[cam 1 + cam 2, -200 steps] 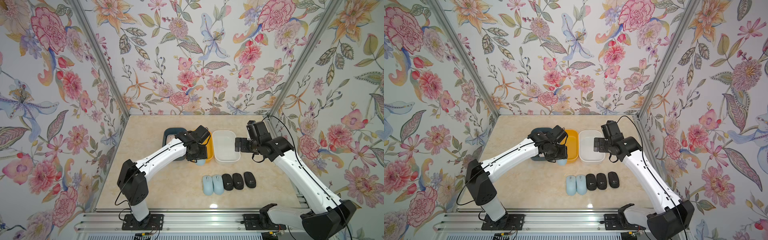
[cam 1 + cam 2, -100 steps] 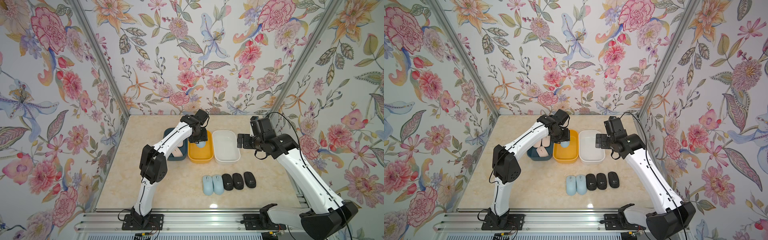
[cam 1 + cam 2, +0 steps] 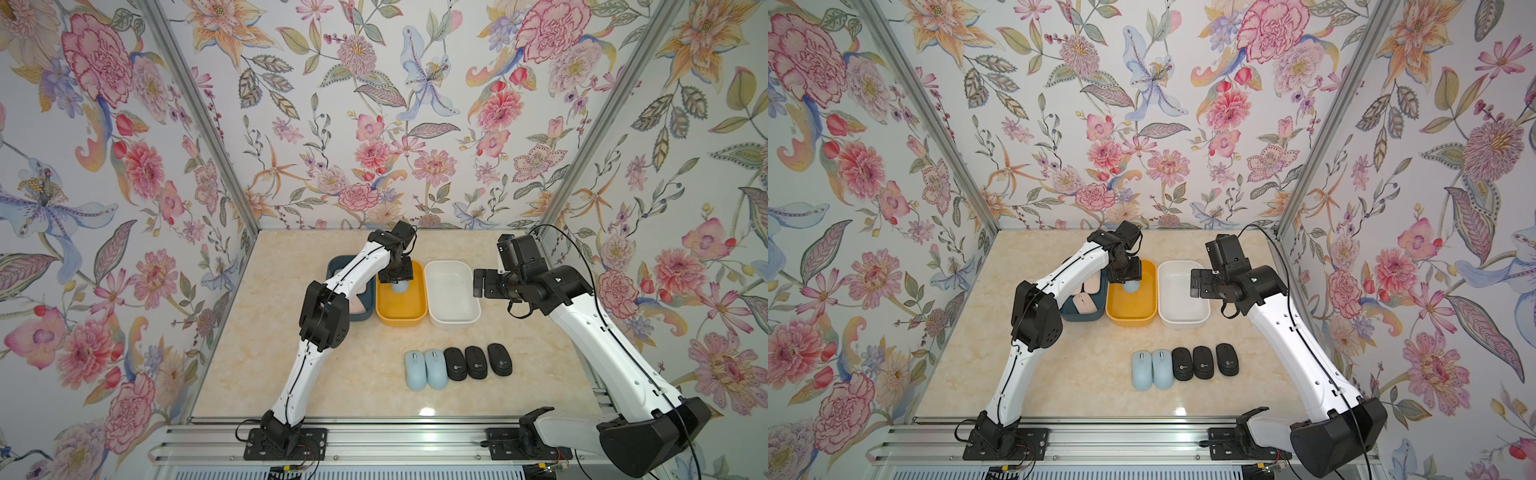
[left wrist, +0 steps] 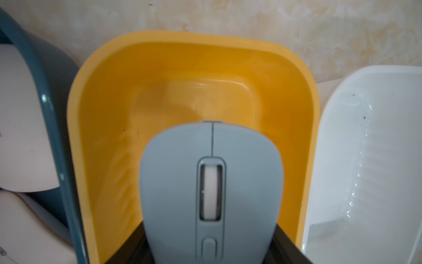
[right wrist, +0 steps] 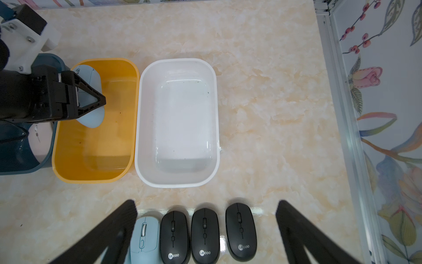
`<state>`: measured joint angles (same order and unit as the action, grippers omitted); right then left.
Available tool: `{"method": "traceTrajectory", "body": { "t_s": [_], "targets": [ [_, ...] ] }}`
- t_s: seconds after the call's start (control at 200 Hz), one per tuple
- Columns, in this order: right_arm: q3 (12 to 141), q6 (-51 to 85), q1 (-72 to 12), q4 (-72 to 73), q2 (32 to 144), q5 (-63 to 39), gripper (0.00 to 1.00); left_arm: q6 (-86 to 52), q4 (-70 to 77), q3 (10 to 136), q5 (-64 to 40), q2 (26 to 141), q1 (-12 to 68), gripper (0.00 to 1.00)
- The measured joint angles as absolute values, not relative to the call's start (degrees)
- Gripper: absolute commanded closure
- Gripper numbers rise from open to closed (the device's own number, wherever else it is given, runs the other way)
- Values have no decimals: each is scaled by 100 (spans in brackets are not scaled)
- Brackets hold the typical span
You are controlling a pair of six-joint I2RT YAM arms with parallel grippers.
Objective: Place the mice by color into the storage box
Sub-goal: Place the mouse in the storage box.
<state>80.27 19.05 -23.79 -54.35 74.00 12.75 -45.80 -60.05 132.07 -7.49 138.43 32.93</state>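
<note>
Over the far end of the yellow bin, left gripper pinches a blue mouse, nose poking out past the jaws, not dropped yet. Done: pink mice in dark blue bin (arm hides the count). Left: two blue mice, three black mice on table; white bin empty; right gripper spread wide.

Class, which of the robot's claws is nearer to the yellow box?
Left. The left claw holds a blue mouse right over the yellow box; the right claw hovers open beyond the neighbouring white box.

Marble table bears three bins, two blue mice and three black mice.
</note>
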Motion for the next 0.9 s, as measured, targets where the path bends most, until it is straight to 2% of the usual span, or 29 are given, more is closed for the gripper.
{"method": "traceTrajectory", "body": {
  "t_s": [0.565, 0.695, 0.895],
  "targets": [
    [7802, 1903, -2379, -5426, 7341, 1304, 1, -4584, -5870, 13432, -753, 14586, 3225, 37],
    [7778, 1903, -2379, -5422, 7314, 1304, 1, -4582, -5852, 13485, -751, 14682, 3225, 33],
    [7701, 1903, -2379, -5408, 7234, 1282, 1, -4584, -5765, 13509, -729, 14691, 3225, 22]
  ]
}}
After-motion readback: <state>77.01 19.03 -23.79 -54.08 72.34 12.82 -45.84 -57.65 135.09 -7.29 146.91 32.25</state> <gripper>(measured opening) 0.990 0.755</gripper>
